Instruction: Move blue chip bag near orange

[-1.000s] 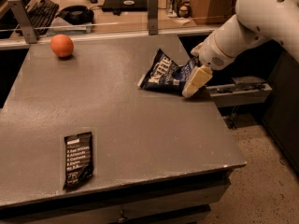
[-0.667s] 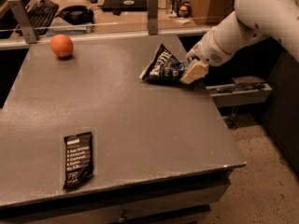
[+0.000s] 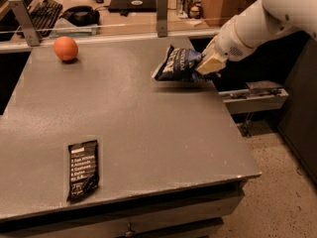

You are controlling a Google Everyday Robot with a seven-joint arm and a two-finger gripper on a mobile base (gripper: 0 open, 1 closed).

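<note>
Camera view: I look down across a grey worktop from its front edge.
Arm: white and thick, it reaches in from the upper right, over the worktop's far right edge.
Blue chip bag: gripped at its right end and raised off the worktop near the far right edge. I see its shadow on the surface just below, and its white lettering faces me.
Bar wrapper: black with white text, lying flat near the front left corner, well apart from the bag.
Orange: resting at the far left of the worktop, well apart from the bag.
End effector: at the bag's right end, clamped on the foil.
</note>
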